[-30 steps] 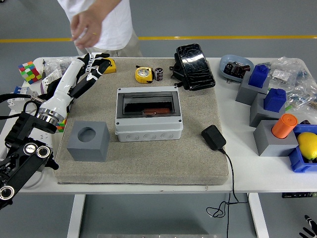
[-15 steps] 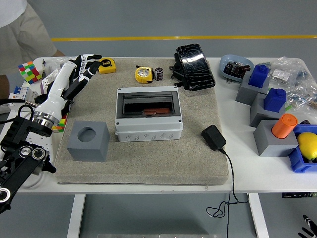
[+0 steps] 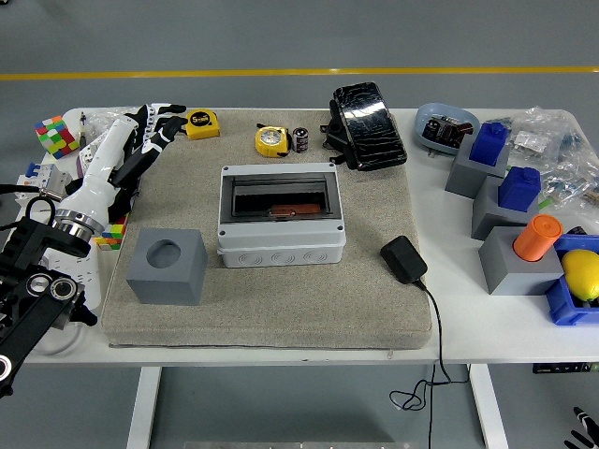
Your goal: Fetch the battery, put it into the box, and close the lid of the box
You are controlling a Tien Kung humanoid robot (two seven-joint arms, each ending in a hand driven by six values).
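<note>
The battery [image 3: 300, 139], a small black cylinder, stands upright at the far edge of the beige mat [image 3: 374, 309], next to a yellow tape measure [image 3: 271, 140]. The grey box [image 3: 281, 245] sits mid-mat. Its dark see-through lid [image 3: 281, 198] appears to lie flat over the opening, with something reddish showing beneath. My left hand [image 3: 154, 126] hovers over the mat's far left corner, fingers loosely spread and holding nothing, well left of the battery. Only a sliver of my right hand [image 3: 585, 428] shows at the lower right corner.
A grey cube with a round hole [image 3: 167, 266] stands left of the box. A black adapter [image 3: 403, 259] with cord lies to its right, a black pouch [image 3: 367, 114] behind. A second tape measure [image 3: 201, 123], a colour cube [image 3: 54, 135] and grey-and-blue blocks [image 3: 496, 178] line the sides.
The person at the far side has walked out of view to the left. My left arm has drawn back slightly to the left, hand still empty.
</note>
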